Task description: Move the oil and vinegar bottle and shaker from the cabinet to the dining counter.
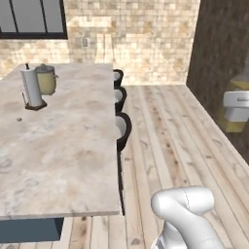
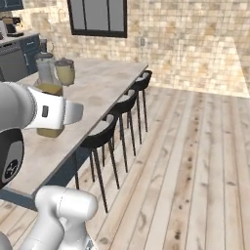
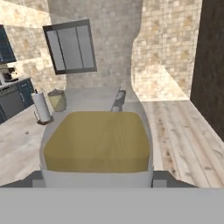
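My gripper (image 2: 51, 113) is shut on the oil and vinegar bottle (image 2: 48, 73), a clear bottle with yellow-olive liquid, held up in the air. In the left base view the bottle (image 1: 234, 124) and gripper (image 1: 237, 104) are at the far right edge, over the wooden floor and well right of the dining counter (image 1: 63, 155). In the hand view the bottle (image 3: 98, 140) sits close between my fingertips (image 3: 161, 179), with my gripper (image 3: 99, 178) at its base and the dining counter (image 3: 17, 131) beyond on the left. The shaker and the cabinet are out of view.
A white paper towel roll (image 1: 32, 87) and a beige lidded pot (image 1: 46, 79) stand at the counter's far end. A tiny speck (image 1: 19, 118) lies near them, too small to identify. Dark stools (image 1: 121, 129) line the counter's right side. A dark wall (image 1: 219, 58) bounds the floor on the right.
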